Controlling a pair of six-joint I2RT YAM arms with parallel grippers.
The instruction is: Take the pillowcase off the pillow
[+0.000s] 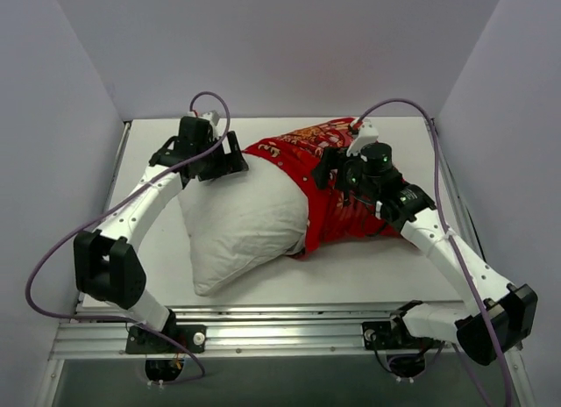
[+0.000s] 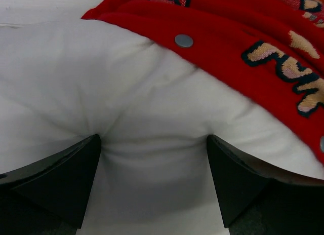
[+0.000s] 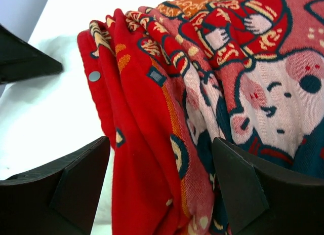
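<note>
White table point(image 1: 368, 267): pillow point(image 1: 241, 218) long axis diagonal, bare end near-left; pillowcase point(image 1: 337, 224) bunched far-right.

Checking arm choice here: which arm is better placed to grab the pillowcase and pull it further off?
Right, probably. The right fingers stand open astride the bunched pillowcase; the left fingers are open over bare pillow, better suited to pinning it.

Robot lab cell: white table point(image 1: 394, 258), plain grey walls point(image 1: 289, 39), aluminium base rail point(image 1: 280, 335).

Pillow point(image 1: 241, 218) right end hidden inside pillowcase point(image 1: 321, 219); both cropped in wrist views.
</note>
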